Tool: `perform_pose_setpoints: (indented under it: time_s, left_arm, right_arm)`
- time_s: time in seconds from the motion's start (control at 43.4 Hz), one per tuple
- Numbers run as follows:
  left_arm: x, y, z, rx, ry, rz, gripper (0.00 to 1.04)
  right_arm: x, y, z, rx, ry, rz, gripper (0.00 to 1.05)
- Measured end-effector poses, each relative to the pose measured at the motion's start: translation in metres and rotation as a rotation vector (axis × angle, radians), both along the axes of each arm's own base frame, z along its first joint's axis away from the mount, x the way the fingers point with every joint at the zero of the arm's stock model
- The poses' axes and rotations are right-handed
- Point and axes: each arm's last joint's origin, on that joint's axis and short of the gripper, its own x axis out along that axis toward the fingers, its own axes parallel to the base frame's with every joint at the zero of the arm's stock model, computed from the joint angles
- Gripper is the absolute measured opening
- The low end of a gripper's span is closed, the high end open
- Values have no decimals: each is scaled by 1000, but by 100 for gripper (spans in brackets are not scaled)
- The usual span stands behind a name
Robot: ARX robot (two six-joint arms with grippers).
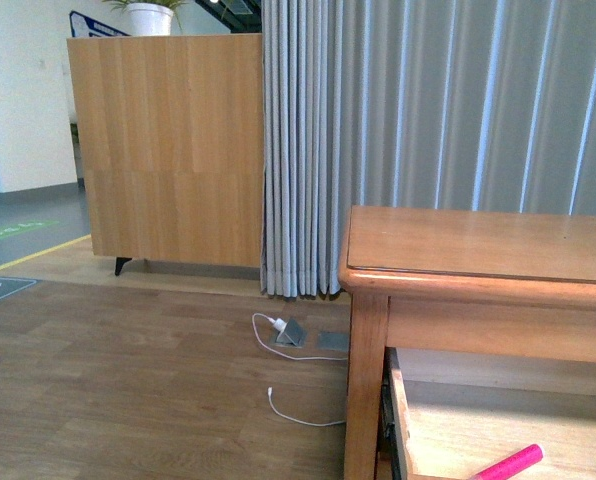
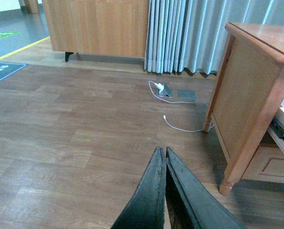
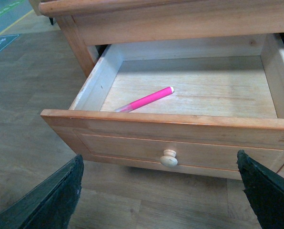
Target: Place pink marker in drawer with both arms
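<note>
Pink marker (image 3: 145, 99) is in the pulled-out drawer (image 3: 180, 121), lying flat and slanted on the bare wood bottom. One end is tucked behind the front rim, maybe touching the front wall, hard to say. Right gripper (image 3: 158, 157) hangs in front of the drawer, jaws spread wide, nothing in them. Left gripper (image 2: 165, 152) is over the floor (image 2: 85, 133) beside the dresser (image 2: 247, 95), jaws pressed together, empty.

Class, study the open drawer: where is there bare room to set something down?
The drawer floor is bare between the pink marker and the rear wall, and beyond its cap end to the far side wall. Only the marker's slanted strip near the front panel is taken.
</note>
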Motion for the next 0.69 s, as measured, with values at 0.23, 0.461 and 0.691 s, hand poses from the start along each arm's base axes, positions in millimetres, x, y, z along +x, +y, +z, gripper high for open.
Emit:
perform_pose_setpoints:
  time_s: [0.23,0.461,0.691]
  left_arm:
    - [-5,0,-8,0,-10,2,4]
    - [-9,0,-7,0,-28,1,4]
    - [-20,0,-10,0,-20,1,4]
  right_arm:
    - [0,0,0,0,0,0,96]
    - [0,0,0,0,0,0,96]
    - [0,0,0,0,0,0,96]
